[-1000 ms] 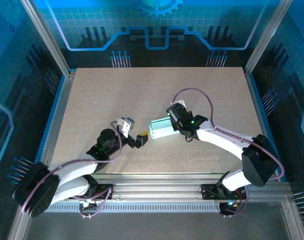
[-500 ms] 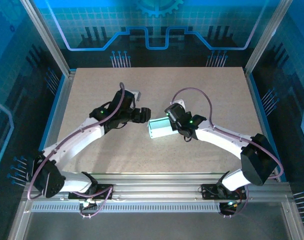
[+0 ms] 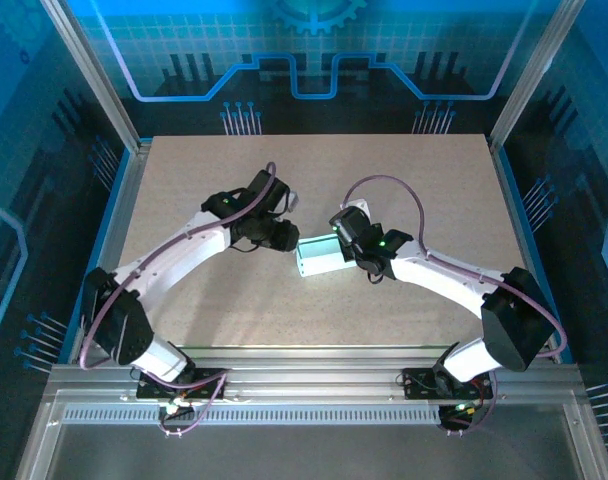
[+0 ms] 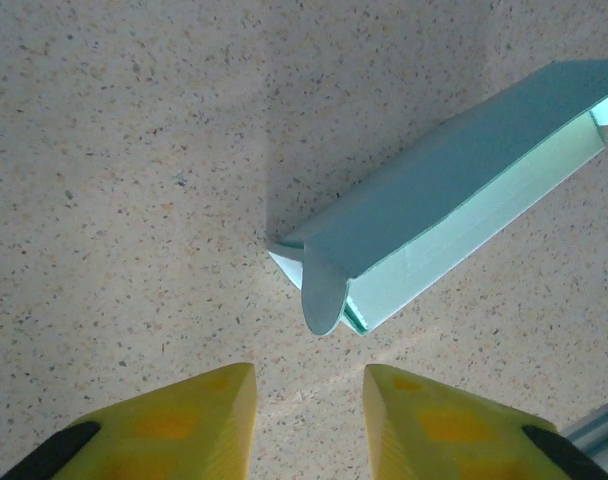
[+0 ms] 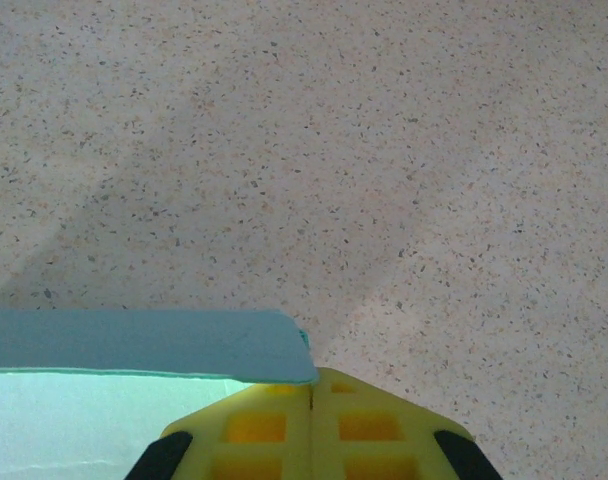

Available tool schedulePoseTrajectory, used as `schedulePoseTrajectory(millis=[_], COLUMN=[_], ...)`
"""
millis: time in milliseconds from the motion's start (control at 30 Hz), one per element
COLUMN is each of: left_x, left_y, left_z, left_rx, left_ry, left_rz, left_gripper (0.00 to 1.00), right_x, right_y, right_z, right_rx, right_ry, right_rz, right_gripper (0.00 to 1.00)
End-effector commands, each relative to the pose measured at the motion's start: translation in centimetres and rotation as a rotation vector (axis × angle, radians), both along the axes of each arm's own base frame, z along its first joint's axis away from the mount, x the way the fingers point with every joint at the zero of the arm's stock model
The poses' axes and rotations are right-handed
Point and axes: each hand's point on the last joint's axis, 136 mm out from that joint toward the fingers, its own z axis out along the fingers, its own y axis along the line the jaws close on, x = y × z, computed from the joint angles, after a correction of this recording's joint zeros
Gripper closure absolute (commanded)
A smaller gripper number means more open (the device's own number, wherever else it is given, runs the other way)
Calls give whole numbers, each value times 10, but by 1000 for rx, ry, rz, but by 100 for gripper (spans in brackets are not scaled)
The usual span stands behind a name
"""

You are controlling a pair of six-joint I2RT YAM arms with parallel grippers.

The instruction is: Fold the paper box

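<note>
Yellow left tool (image 4: 309, 374) faces paper box (image 4: 439, 205).

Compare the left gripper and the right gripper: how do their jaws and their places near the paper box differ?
The left gripper has a gap between its fingers; the right gripper is shut, fingers pressed together. The left gripper stands apart from the paper box, facing its flapped end; the right gripper's tips meet the box's other end. Both have yellow fingers.
</note>
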Motion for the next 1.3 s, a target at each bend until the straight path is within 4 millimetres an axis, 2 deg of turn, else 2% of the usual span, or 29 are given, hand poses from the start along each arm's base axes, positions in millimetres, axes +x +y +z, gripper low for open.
schedulePoseTrajectory(millis=[0, 300, 467, 833, 1267], left_x=[-4, 4, 8, 16, 25], left_y=[-8, -17, -21, -18, -34], left_z=[-6, -27, -30, -28, -18], left_rx=[8, 46, 55, 87, 34], left_ry=[55, 108, 123, 151, 232], left_rz=[-26, -12, -2, 98, 112], left_gripper=[68, 78, 86, 95, 100], right_x=[-4, -7, -7, -7, -8], right_y=[3, 3, 3, 4, 7], right_z=[-8, -11, -12, -12, -11], right_rx=[-2, 10, 11, 13, 5], right_ry=[27, 33, 34, 35, 20], right_rz=[13, 13, 11, 14, 22], right_gripper=[100, 100, 100, 100, 100])
